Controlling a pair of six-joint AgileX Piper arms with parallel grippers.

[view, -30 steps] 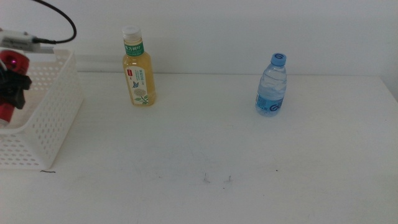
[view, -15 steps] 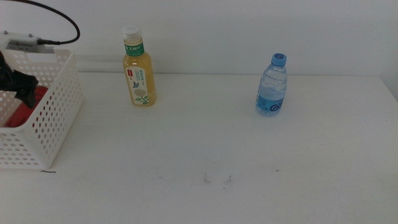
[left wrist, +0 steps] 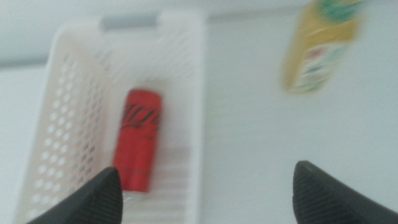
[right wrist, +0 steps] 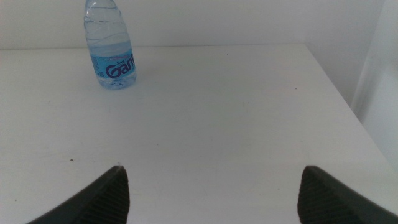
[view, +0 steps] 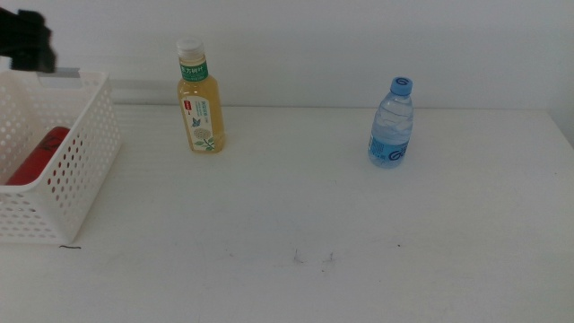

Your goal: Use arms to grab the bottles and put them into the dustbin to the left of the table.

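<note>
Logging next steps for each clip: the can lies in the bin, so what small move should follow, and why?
Probably swing the left gripper from above the bin toward the tea bottle. Its jaws are open and empty, the can lies in the bin, and the tea bottle stands upright nearest that arm. The water bottle stands farther right, before the waiting right gripper.

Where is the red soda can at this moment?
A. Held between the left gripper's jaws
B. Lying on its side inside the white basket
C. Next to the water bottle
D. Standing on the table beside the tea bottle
B: the red can lies on its side on the floor of the white basket, while the left gripper is above it with open, empty jaws.
</note>
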